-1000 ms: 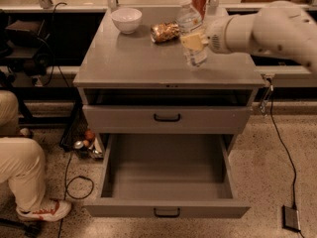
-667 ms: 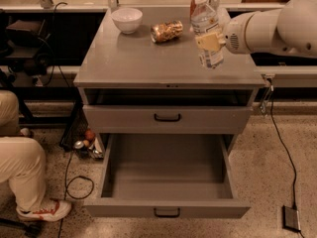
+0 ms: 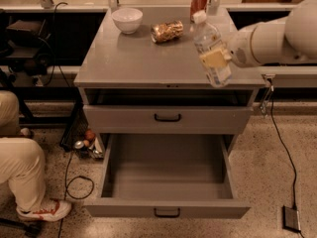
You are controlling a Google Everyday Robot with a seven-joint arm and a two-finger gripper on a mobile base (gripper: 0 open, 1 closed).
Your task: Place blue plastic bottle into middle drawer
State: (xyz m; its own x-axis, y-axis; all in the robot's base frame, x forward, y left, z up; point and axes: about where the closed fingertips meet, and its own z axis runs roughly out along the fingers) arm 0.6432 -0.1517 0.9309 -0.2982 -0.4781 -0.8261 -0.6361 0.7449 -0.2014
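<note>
the end effector point(image 3: 216, 60) comes in from the right on a white arm point(image 3: 270, 38) and is clenched on the bottle point(image 3: 206, 36), with one pale finger pad point(image 3: 213, 58) lying across the label. the bottle hangs in the air over the near right part of the counter point(image 3: 129, 63). it is tilted, the white cap leaning up and to the left, and its base shows in front of the counter's near edge. well below it is the open drawer point(image 3: 168, 208), pulled out toward the near side at the bottom of the cabinet. just above that is a shut drawer point(image 3: 208, 119) with a dark handle. on the far part of the counter stand a white bowl point(image 3: 127, 20), a gold-brown can point(image 3: 167, 31) lying on its side to its right, and a red can point(image 3: 198, 1) just beyond the bottle's cap. at the left edge a person's leg point(image 3: 20, 167) in pale trousers is in view, with a cable point(image 3: 74, 182) on the floor beside it.
</note>
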